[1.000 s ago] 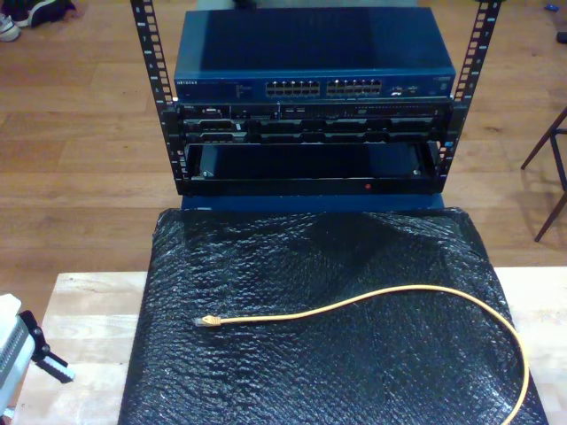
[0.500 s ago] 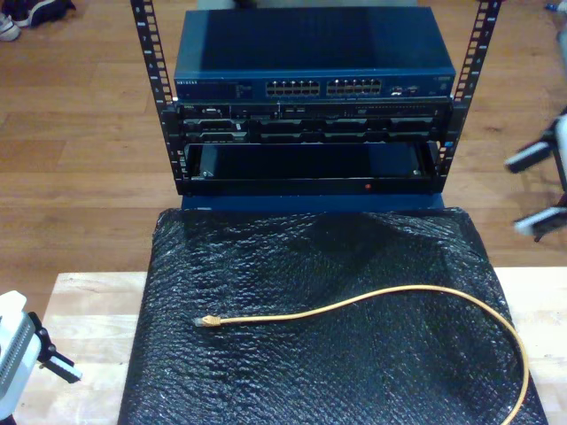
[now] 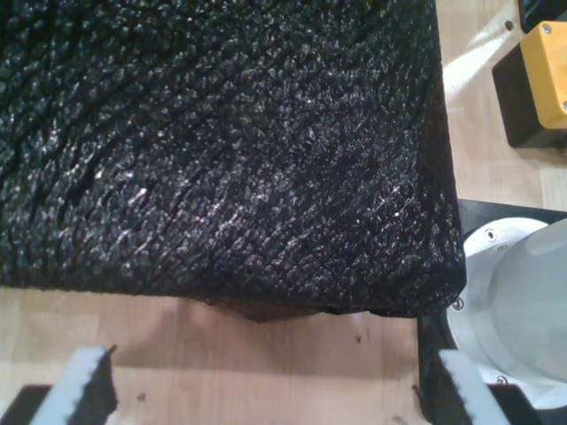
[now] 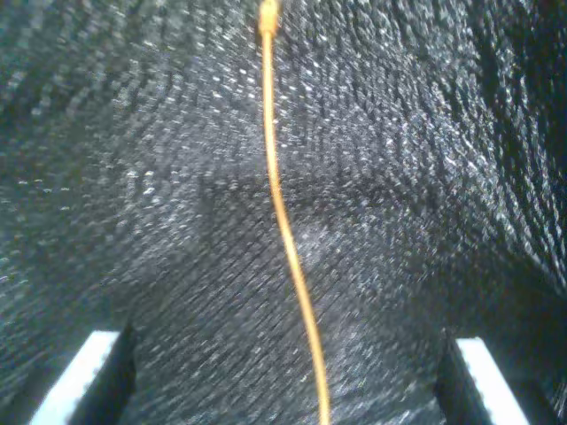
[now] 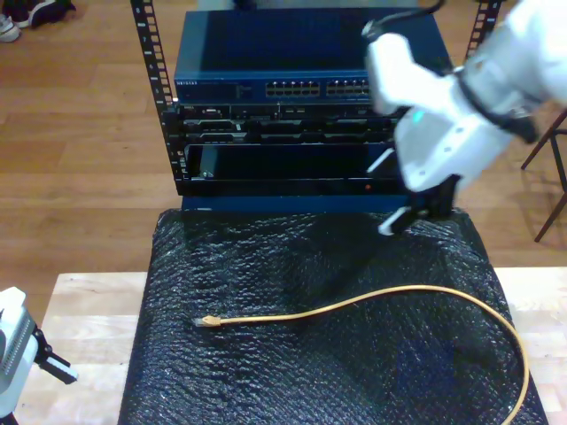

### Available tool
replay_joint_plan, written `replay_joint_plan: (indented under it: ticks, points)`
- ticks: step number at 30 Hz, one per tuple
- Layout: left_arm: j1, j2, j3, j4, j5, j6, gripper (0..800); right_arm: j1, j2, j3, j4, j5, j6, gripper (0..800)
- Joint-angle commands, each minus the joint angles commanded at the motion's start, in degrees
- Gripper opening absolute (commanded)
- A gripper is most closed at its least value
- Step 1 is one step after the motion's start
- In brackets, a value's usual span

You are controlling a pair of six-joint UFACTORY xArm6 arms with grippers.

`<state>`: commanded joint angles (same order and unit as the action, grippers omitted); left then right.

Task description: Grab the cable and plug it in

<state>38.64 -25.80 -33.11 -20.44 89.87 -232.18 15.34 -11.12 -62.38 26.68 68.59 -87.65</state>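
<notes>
Light wood bench (image 5: 80, 301) carries a black textured mat (image 5: 292, 266). Orange cable (image 5: 372, 301) lies curved on the mat, plug toward the exterior view's left.

The cable (image 5: 372, 301) is yellow-orange (its tip paler) across a black mat (image 5: 292, 372) with a glinting, bubbled texture. The bench (image 5: 89, 310) is pale wood, the floor (image 5: 80, 150) warmer brown; the switch (image 5: 266, 53) is dark blue.

First pincer (image 3: 266, 398) agape, low; second pincer (image 4: 288, 376) agape, raised.
</notes>
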Motion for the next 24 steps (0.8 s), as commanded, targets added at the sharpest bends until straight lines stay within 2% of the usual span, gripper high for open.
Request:
replay_joint_plan:
  ticks: [7, 16, 24]
  points:
    - [0.09, 0.26, 0.0, 0.0, -0.09, -0.09, 800, 7.56, 5.8, -0.88, -2.02, -5.89, 4.31, 791]
    - [0.09, 0.62, -0.09, 0.0, -0.09, -0.09, 800, 15.47, 10.81, -0.97, -14.15, -13.54, 16.35, 792]
    - [0.09, 2.55, -0.26, 0.0, 0.0, -0.53, 800, 21.19, 14.24, -1.67, -15.3, -14.42, 21.01, 792]
